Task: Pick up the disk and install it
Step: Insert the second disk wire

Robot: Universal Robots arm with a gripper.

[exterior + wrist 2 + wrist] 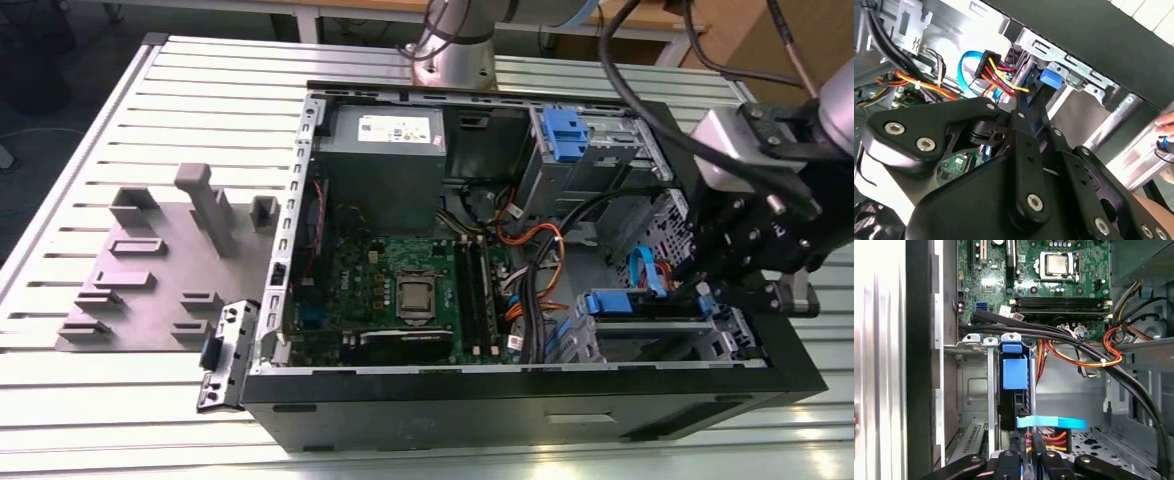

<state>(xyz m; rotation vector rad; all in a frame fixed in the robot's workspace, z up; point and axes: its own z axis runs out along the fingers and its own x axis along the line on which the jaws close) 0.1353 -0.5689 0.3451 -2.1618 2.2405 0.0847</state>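
The disk (1013, 390) stands on edge in the drive cage (971, 390) at the case's front corner, its blue frame tab facing up in the first wrist view. In the exterior view the disk's blue frame (619, 303) shows in the cage at the lower right of the open computer case (534, 410). My black gripper (705, 292) hangs right over it. In both wrist views the gripper (1024, 456) (1020, 111) has its fingers drawn close together on the disk's narrow edge. The fingers hide the disk's lower part.
Red, yellow and orange cables (1089, 357) and a blue flat cable (1054, 422) run beside the cage. The motherboard (400, 290) and a grey power supply box (380, 150) sit in the case. A blue latch piece (563, 135) sits in the upper bay. A grey fixture (160, 260) lies on the slatted table.
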